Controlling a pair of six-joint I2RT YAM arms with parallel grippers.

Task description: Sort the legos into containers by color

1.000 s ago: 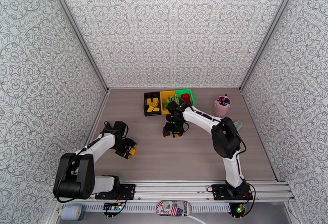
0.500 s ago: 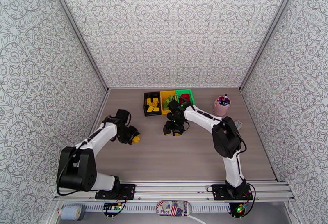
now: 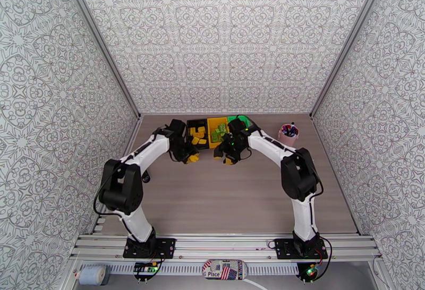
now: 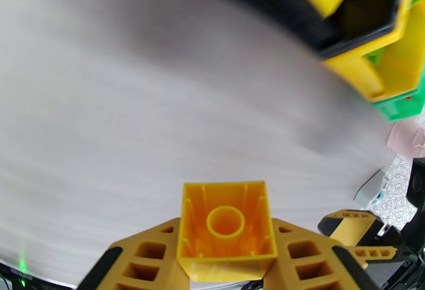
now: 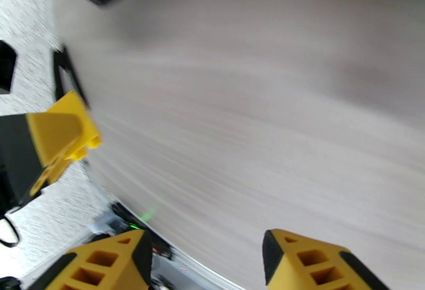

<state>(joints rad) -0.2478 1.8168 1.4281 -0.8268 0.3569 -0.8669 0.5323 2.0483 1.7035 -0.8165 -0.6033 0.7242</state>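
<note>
Between the left pincer [image 4: 226, 235] tips sits a clamped yellow lego [image 4: 226, 216]; right pincer [image 5: 207, 246] gapes.

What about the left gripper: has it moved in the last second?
Yes. In the top view the left gripper, shut on a yellow lego, has swung up and right, reaching the black bin.

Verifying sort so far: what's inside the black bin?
Several yellow legos are piled in the black bin. The left gripper, shut on a yellow brick, overlaps the bin's near-left corner, so anything there is hidden.
</note>
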